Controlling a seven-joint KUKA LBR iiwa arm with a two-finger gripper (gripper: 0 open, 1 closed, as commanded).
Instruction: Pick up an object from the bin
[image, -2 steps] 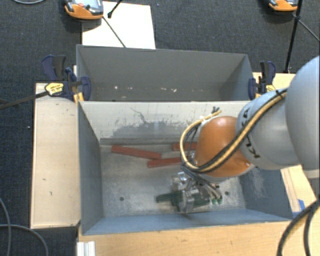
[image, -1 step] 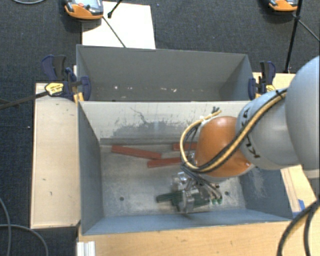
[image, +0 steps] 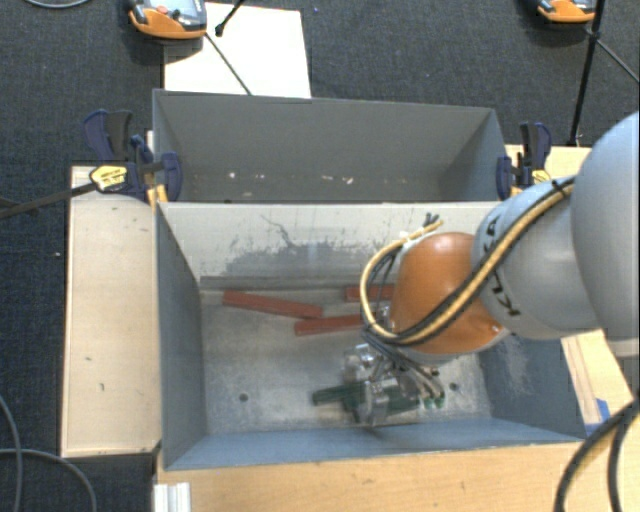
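Grey metal bin (image: 185, 340), deep and slope-walled, set in the middle of the scene. Reaching in from the right, a big silver arm (image: 570, 270) with a rounded orange wrist cover (image: 440, 300), looped by yellow and black cables. On the floor toward the back wall, a few long flat red-brown strips (image: 268, 302), staggered end to end, well apart from the work. Near the front wall, right of centre, a dark green slender thing (image: 335, 397) lying roughly flat, left end poking out from under the tool, a bit of green visible on the far side too. Low over its middle, metal fingers (image: 374, 398), touching it or just above; cannot tell whether open or closed, nor whether anything is gripped. Judged as the grasp itself, lift not yet begun. To do it well: centre across the green thing's narrow width, close firmly before rising, lift straight up, stay clear of the nearby front wall, and watch for the long ends tipping or slipping out.
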